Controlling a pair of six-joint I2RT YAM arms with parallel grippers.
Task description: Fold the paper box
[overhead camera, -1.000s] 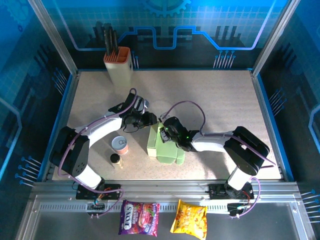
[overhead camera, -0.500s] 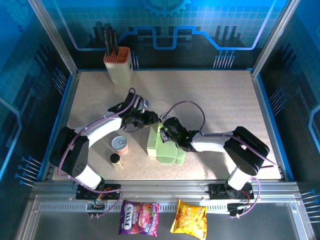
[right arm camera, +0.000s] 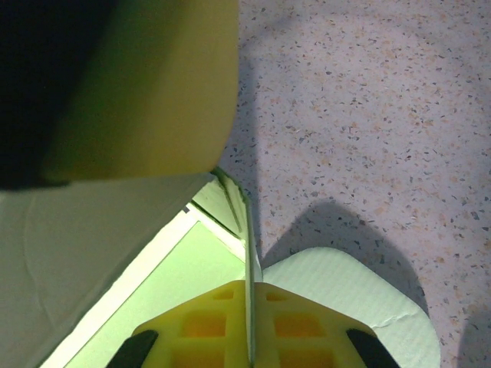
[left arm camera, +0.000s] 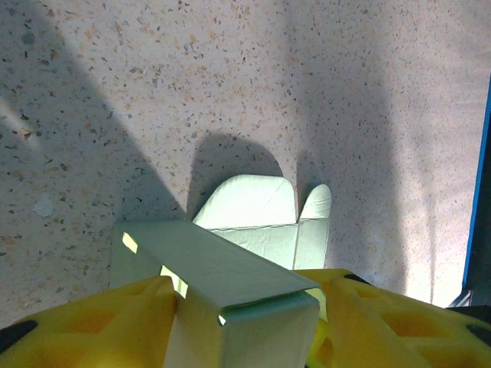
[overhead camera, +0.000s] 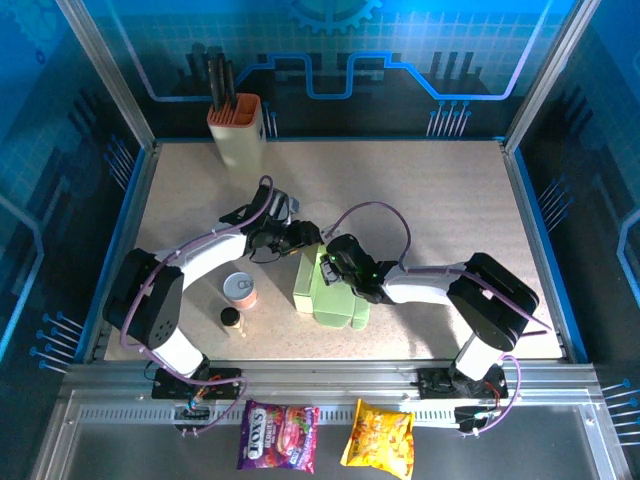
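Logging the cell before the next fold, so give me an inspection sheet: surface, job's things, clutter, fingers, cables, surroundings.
Surface: speckled tabletop, nothing spilled.
Job's things: paper box, part folded, flaps open.
Clutter: can and small jar left of box; utensil holder at far edge; purple packet, yellow packet on near ledge.
Grippers: left fingers straddle the box's end, grip unclear; right fingers shut on a box wall.
Cables: purple cables loop over both arms.
Surroundings: blue walls, aluminium frame.

Matt thin-cardboard paper box point(overhead camera: 325, 305), speckled matt stone-look table point(overhead camera: 430, 200), glossy plastic sweet bag point(overhead camera: 278, 437), brushed metal frame point(overhead camera: 330, 377)
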